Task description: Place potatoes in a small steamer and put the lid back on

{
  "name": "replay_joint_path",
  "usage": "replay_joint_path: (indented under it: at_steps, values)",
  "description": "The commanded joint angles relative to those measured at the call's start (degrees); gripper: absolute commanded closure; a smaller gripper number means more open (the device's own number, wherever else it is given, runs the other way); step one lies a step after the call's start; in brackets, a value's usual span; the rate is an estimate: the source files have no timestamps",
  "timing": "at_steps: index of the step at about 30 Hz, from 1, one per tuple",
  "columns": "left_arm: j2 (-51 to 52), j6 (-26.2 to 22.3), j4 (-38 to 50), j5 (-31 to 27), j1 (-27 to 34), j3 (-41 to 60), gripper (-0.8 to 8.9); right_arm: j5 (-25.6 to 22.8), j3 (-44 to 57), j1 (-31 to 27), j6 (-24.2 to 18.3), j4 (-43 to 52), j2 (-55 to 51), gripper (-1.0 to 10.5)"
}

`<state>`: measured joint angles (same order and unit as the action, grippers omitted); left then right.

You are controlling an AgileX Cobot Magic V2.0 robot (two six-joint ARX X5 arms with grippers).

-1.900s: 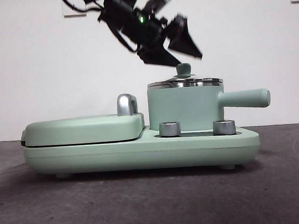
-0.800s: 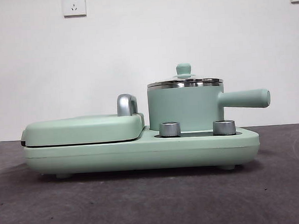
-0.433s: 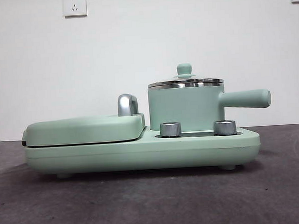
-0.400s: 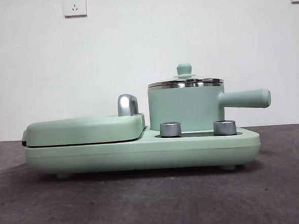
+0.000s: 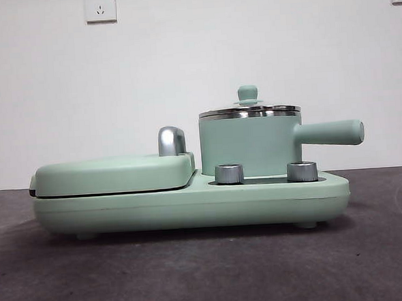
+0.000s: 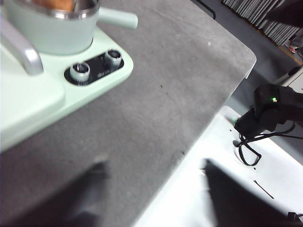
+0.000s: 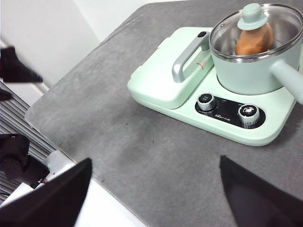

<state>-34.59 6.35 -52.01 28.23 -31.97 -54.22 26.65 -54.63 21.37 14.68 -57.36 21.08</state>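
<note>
Griddle cover (image 5: pixel 114 174) lies flat at the left end of the mint-green cooker base (image 5: pixel 191 204), its chrome handle (image 5: pixel 171 140) rising beside the small steamer (image 5: pixel 250 147). The steamer stands on the base's right half, behind two steel knobs (image 5: pixel 229 173), its stubby handle pointing right and slanting toward the front. The lid (image 5: pixel 249 109) sits level on the steel rim, knob up. Through its glass, the right wrist view shows the potato (image 7: pixel 253 39) inside the pot, leaning on end under the knob.

Both arms hang back, well apart from the cooker and out of the front view. The left tool (image 6: pixel 151 189) has its jaws spread wide over the desk (image 6: pixel 170 94) edge, holding nothing; the right tool (image 7: pixel 156 189) is likewise wide and empty, and looks across the desk at the pot. Neither seems clearly nearer. With potato in and lid seated, the task looks finished, and no further reach appears needed.
</note>
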Motion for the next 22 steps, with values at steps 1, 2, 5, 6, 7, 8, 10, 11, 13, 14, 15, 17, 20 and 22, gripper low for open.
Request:
replay_joint_path:
  at_steps: [1,2,5,6,7,8,10,11,13,14,15,17,20,22]
  values:
    - [0.2,1.0,1.0,-0.2,-0.3,1.2,7.91,0.1,-0.5,0.3,0.2,0.3,0.2,9.3]
    - [0.3,0.5,0.9,-0.2,-0.3,1.4,8.00,0.0,-0.5,0.3,0.2,0.2,0.2,9.3]
    - [0.3,0.4,0.9,-0.2,-0.3,1.4,7.99,-0.2,-0.5,0.2,0.2,0.4,0.2,9.3]
    - [0.3,0.5,0.8,-0.2,-0.3,1.4,7.99,-0.2,-0.5,0.2,0.1,0.6,0.2,9.3]
    - [0.3,0.6,0.7,-0.2,-0.3,1.4,7.99,-0.1,-0.5,0.2,0.2,0.8,0.2,9.3]
    - [0.3,0.6,0.6,-0.2,-0.3,1.4,7.99,-0.1,-0.5,0.2,0.2,0.9,0.2,9.3]
    - [0.3,0.5,0.7,-0.2,-0.3,1.4,7.98,-0.1,-0.5,0.2,0.1,0.8,0.2,9.3]
    - [0.3,0.5,0.7,-0.2,-0.3,1.4,7.98,-0.1,-0.5,0.2,0.1,0.8,0.2,9.3]
    - [0.3,0.5,0.7,-0.2,-0.3,1.4,7.98,-0.1,-0.5,0.2,0.1,0.8,0.2,9.3]
    - [0.3,0.5,0.7,-0.2,-0.3,1.3,7.98,-0.1,-0.5,0.2,0.1,0.8,0.2,9.3]
    - [0.3,0.5,0.7,-0.2,-0.3,1.4,7.98,-0.1,-0.5,0.2,0.1,0.8,0.2,9.3]
    - [0.3,0.5,0.7,-0.2,-0.3,1.4,7.98,-0.1,-0.5,0.2,0.1,0.8,0.2,9.3]
    - [0.3,0.5,0.7,-0.2,-0.3,1.4,7.98,-0.1,-0.5,0.2,0.1,0.8,0.2,9.3]
    - [0.3,0.5,0.7,-0.2,-0.6,1.3,7.98,-0.1,-0.5,0.2,0.1,0.8,0.2,9.3]
